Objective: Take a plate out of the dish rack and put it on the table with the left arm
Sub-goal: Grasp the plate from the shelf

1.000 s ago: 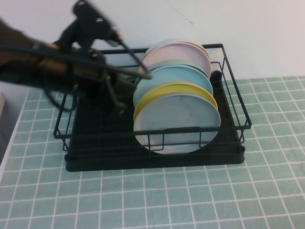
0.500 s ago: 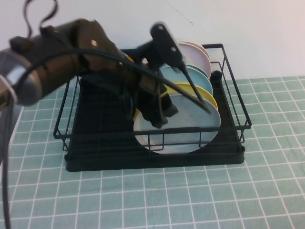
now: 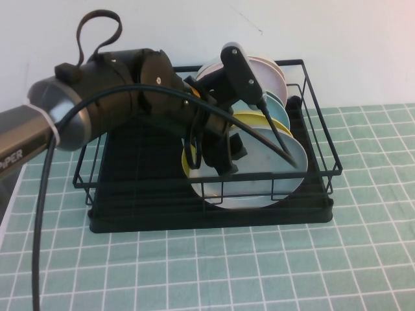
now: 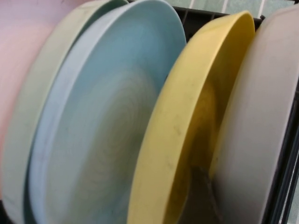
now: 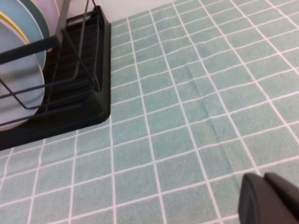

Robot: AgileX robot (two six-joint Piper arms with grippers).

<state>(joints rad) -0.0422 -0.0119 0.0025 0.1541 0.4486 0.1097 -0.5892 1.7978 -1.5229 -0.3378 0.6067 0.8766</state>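
The pale grey-blue plate (image 3: 259,178) stands upright at the front of the row in the black wire dish rack (image 3: 316,110). A yellow plate (image 3: 256,118) stands just behind it. My left gripper (image 3: 285,152) reaches down over the rack from the left, open. One thin finger lies across the plate's front face. In the left wrist view a dark finger (image 4: 201,196) sits in the gap between the yellow plate (image 4: 187,126) and the grey plate (image 4: 261,116). My right gripper (image 5: 271,200) is shut and empty, low over the table (image 5: 187,116) to the right of the rack (image 5: 79,107).
Behind the yellow plate stand light-blue plates (image 3: 275,107), a pale green one and a pink one (image 3: 262,71). The rack's left half holds no plates. Green tiled table (image 3: 259,272) lies in front. A white wall rises behind the rack.
My left arm swung from the rack's left side over to the plates, and its gripper came down onto the front plate's rim. The front plate has moved slightly right.
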